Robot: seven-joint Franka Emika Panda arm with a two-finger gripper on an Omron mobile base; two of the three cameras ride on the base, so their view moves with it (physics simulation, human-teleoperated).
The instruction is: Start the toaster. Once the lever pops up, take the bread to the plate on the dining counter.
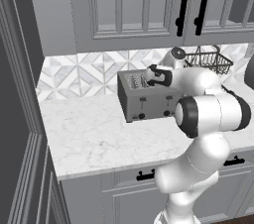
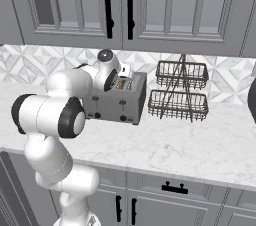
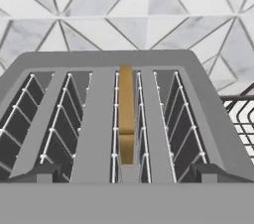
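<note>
My tool [image 3: 127, 172] is wide open, right above the toaster [image 3: 99, 114], and the bread [image 3: 126, 114] stands in the slot straight below it, long side pointing away.

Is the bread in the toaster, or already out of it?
In. The bread stands on edge inside one middle slot of the toaster; other slots look empty.

Glossy white rounded arm [image 1: 208, 114] links, black joint bands — small dark finger tips [image 3: 34, 172]

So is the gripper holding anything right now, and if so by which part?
Nothing is held. The gripper is open above the toaster, and the bread stands in its slot, untouched.
</note>
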